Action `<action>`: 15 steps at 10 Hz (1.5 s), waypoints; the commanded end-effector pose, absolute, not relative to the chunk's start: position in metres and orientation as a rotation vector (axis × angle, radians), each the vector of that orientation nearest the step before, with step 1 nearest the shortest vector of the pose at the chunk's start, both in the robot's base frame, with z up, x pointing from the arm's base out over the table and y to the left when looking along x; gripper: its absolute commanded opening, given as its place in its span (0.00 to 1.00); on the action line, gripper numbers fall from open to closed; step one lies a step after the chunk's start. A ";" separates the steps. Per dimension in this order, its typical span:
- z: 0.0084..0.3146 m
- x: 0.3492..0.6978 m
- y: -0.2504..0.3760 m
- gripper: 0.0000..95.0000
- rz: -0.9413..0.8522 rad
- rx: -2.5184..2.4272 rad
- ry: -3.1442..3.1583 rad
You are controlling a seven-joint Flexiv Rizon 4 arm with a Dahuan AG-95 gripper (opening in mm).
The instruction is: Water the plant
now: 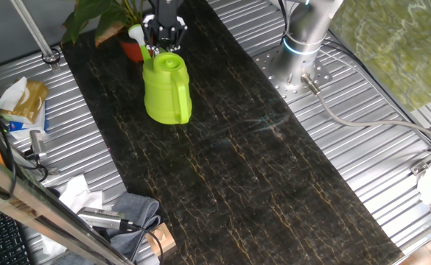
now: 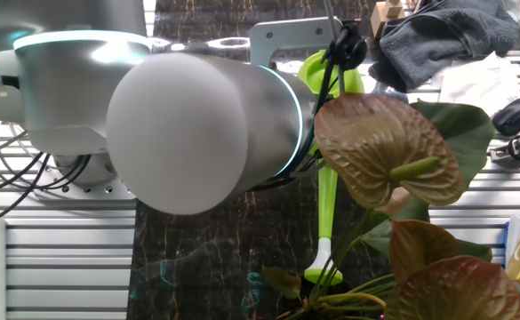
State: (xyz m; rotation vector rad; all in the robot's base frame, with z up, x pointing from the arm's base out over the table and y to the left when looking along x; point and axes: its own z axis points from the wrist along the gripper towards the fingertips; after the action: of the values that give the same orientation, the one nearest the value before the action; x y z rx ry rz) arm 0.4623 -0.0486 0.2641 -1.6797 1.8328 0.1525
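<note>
Gripping the watering can (image 1: 167, 90) at its top, claw (image 1: 163, 38) pinched on it, spout (image 2: 324, 222) angled toward the plant (image 1: 101, 18) at the counter's (image 1: 237, 162) far end for pouring.

No words or numbers to read

Nothing here has writing you can make out. The yellow packet (image 1: 28, 99) at about 9 o'clock in one fixed view may have print on it, but it is too small and blurry to read. The green watering can (image 1: 167, 88) near 12 o'clock is plain, with no label showing.
</note>
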 end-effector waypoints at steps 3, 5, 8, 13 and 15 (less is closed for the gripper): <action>0.266 0.462 -0.051 0.00 0.167 -1.672 1.825; 0.268 0.461 -0.053 0.00 0.171 -1.666 1.829; 0.271 0.460 -0.054 0.00 0.177 -1.659 1.830; 0.274 0.459 -0.054 0.00 0.191 -1.646 1.826; 0.274 0.459 -0.055 0.00 0.195 -1.641 1.827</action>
State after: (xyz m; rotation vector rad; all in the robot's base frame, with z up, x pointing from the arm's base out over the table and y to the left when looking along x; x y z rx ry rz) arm 0.4593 -0.0571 0.2747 -1.6389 1.8273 0.1956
